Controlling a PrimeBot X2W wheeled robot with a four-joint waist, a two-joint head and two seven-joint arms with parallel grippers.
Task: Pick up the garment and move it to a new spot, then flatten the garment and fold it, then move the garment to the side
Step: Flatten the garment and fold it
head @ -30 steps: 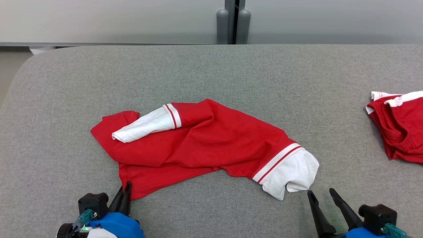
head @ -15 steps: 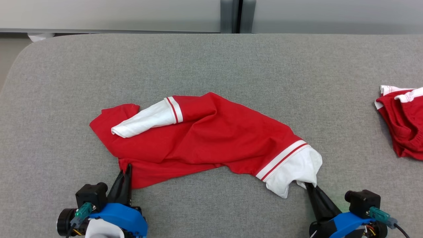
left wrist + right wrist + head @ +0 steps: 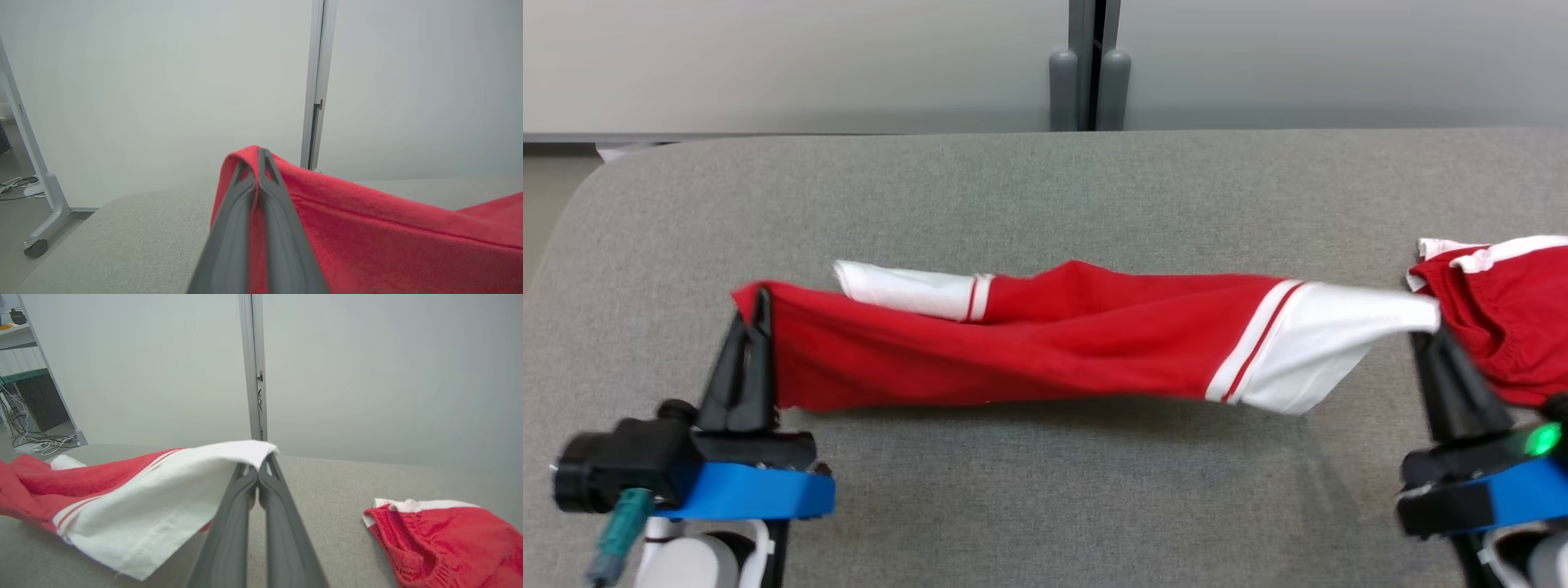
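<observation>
The garment (image 3: 1062, 343) is a red shirt with white, red-striped sleeves, stretched left to right above the grey table (image 3: 1045, 188). At its left end my left gripper (image 3: 760, 298) is shut on the red hem corner; the left wrist view shows red cloth (image 3: 367, 228) draped over the tips of that gripper (image 3: 258, 157). My right gripper (image 3: 1427, 327) is shut on the white sleeve end; in the right wrist view the white sleeve (image 3: 163, 506) hangs from the tips of this gripper (image 3: 258, 469). The middle sags a little towards the table.
A second red and white garment (image 3: 1503, 318) lies crumpled at the table's right edge, just behind my right gripper, also in the right wrist view (image 3: 445, 539). Grey partition panels (image 3: 768, 57) stand behind the table. The table's left corner is rounded.
My right gripper shut on the white sleeve end. Both grippers then rose and spread apart, lifting the garment off the table and pulling it into a long band. The camera also shifted.
</observation>
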